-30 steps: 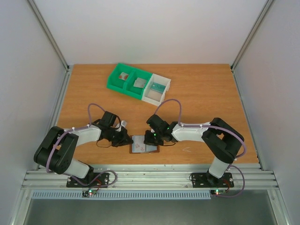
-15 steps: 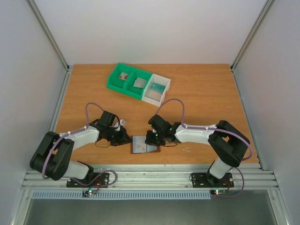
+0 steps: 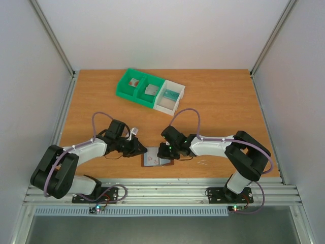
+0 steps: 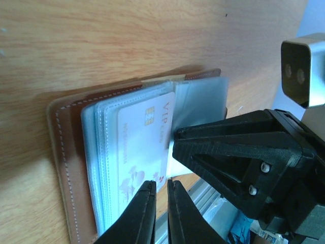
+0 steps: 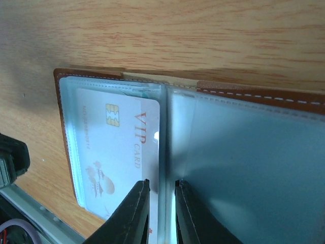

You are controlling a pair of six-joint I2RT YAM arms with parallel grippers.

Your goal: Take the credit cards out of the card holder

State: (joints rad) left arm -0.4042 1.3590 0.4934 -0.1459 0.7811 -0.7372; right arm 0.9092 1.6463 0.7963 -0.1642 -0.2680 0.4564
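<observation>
The brown card holder (image 3: 156, 158) lies open near the table's front edge. In the left wrist view its leather cover (image 4: 66, 152) holds clear sleeves with a pale VIP credit card (image 4: 144, 147) in the top one. The same card (image 5: 119, 152) shows in the right wrist view beside a grey-blue sleeve page (image 5: 244, 162). My left gripper (image 3: 143, 150) (image 4: 160, 183) hovers over the card's near edge, its jaws a narrow gap apart and empty. My right gripper (image 3: 163, 151) (image 5: 161, 182) is down on the holder's middle, its jaws slightly apart astride the sleeve fold. A reddish card shows in the green bin.
A green bin (image 3: 136, 87) joined to a white bin (image 3: 169, 96) stands at the back of the table, with small items inside. The table's front edge and aluminium rail (image 3: 157, 190) run just below the card holder.
My left gripper has risen a little at the card holder's left edge. My right gripper has stayed on the holder, shifting only slightly.
</observation>
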